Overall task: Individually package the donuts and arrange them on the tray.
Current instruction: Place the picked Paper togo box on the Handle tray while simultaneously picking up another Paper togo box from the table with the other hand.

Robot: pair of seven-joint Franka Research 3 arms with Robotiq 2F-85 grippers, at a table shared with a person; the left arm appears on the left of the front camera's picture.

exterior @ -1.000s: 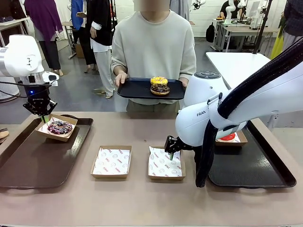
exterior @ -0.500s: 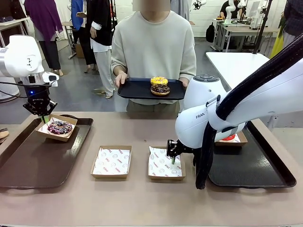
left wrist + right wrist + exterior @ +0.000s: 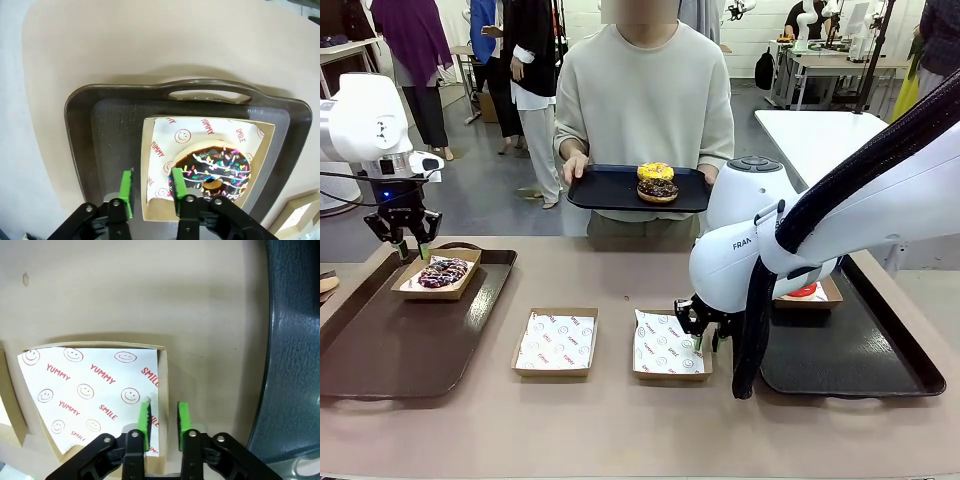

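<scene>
Desk [image 3: 620, 440], front view. Left tool [image 3: 411, 247] hangs over the far end of the left tray [image 3: 380, 345], jaws apart, gripping nothing. Just near and right of it, the donut carton [image 3: 420, 290] sits on that tray and holds the dark sprinkled donut [image 3: 442, 273]. Two paper-lined cartons stand on the desk between the trays: left empty carton [image 3: 553, 371] and right empty carton [image 3: 665, 376]. Right tool [image 3: 703, 335] is down at the right edge of the right empty carton. Red donut [image 3: 804, 290] lies in a carton at the far end of the right tray [image 3: 860, 365], mostly hidden by the right arm. Person [image 3: 645, 90] at the far side holds a black tray [image 3: 610, 190] with the yellow donut [image 3: 656, 171] stacked on the chocolate donut [image 3: 658, 189].

Left wrist view. Left tool [image 3: 152, 187] is open. Its fingers straddle the donut carton [image 3: 146, 150] wall, one green pad over the bare left tray [image 3: 90, 140], the other over the printed liner beside the dark sprinkled donut [image 3: 215, 172].

Right wrist view. Right tool [image 3: 163, 422] is closing on the side wall of the right empty carton [image 3: 163, 370], one pad inside over the liner, one outside over the desk [image 3: 125, 290]. Right tray [image 3: 295, 340] lies just beside.
</scene>
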